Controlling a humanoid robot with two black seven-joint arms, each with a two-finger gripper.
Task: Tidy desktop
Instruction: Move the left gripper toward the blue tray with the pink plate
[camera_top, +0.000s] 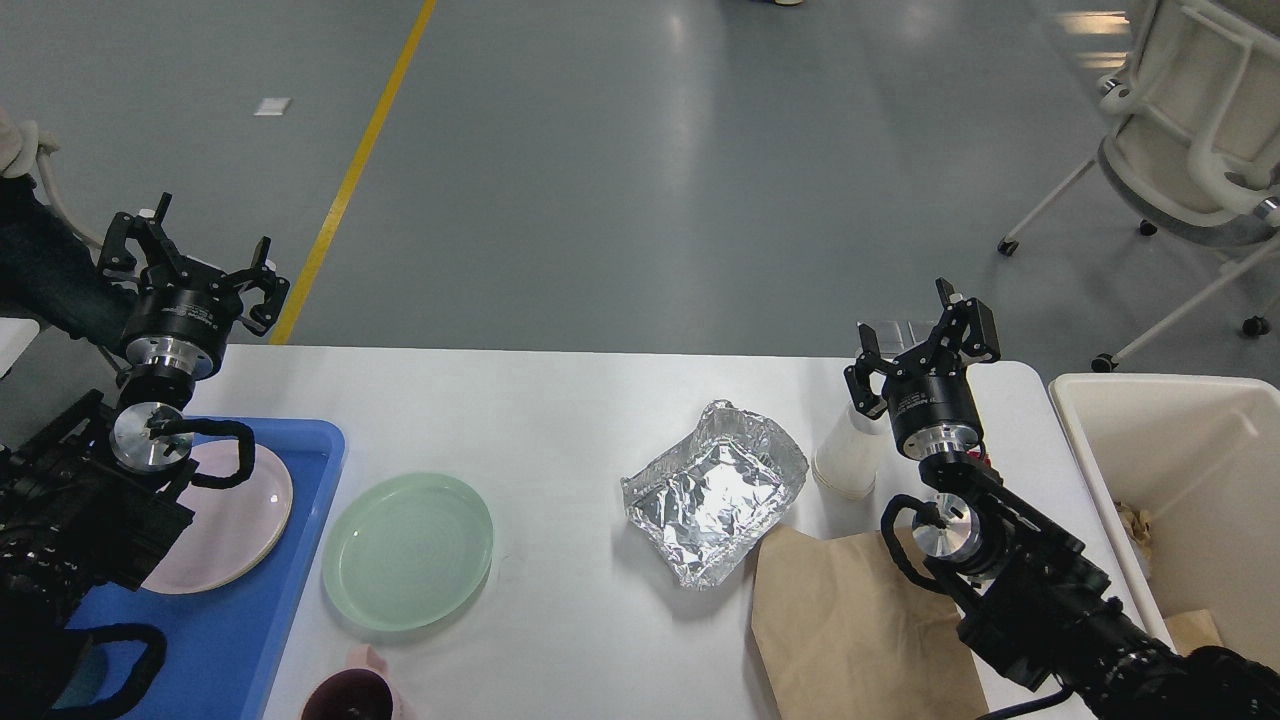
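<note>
Both my grippers, left (190, 262) and right (925, 335), hover with fingers wide and empty over the desk (560, 420). The foil tray (715, 490), long axis diagonal, lies just left of and below my right gripper, the nearer arm; bin (1170, 440) at right.

The surface (560, 420) is carrying a tray (300, 560) at 9 o'clock, a plate (408, 550) just beside it, a foil container (715, 490) at centre, and a cup (845, 465) and paper bag (850, 620) toward 3 o'clock; a bin (1170, 440) is standing beyond.
</note>
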